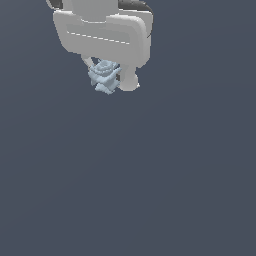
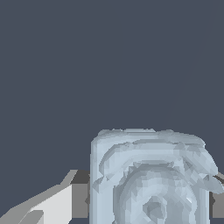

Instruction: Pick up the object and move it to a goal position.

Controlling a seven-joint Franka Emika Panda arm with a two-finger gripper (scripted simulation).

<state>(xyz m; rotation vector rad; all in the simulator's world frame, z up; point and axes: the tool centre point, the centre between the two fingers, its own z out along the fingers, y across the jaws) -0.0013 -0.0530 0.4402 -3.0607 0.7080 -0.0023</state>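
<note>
The object [image 1: 104,76] is a small pale blue-grey blocky piece with ring relief. It sits between the fingers of my white gripper [image 1: 110,80] near the top of the exterior view. The gripper is shut on it, one finger [image 1: 130,81] on the exterior view's right, the other mostly hidden behind the object. In the wrist view the object [image 2: 148,175] fills the picture's lower middle, its concentric rings facing the camera, with a finger [image 2: 57,203] pressed against its side. I cannot tell from these frames whether it rests on the floor or is lifted.
A plain dark blue-grey surface [image 1: 150,175] fills both views. No other objects or goal marker show.
</note>
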